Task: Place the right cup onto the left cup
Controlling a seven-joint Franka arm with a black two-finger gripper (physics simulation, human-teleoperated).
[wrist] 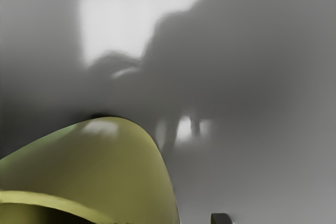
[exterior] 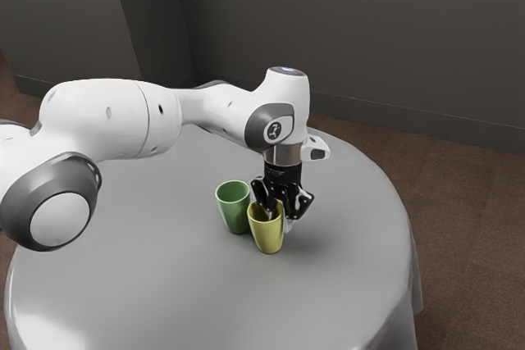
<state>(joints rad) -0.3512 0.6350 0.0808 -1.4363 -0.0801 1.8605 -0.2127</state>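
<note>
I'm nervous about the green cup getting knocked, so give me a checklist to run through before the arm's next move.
1. Green cup upright, with its mouth uncovered: ok.
2. Gripper at the yellow cup, one finger inside its rim and one outside: ok.
3. Fingers closed on the yellow cup's wall: not ok; the wrist view shows a gap beside the outer fingertip.
4. Yellow cup raised off the table: not ok; it stands there.
5. Free space between the cups: cannot tell; they are very close, perhaps touching.
</note>
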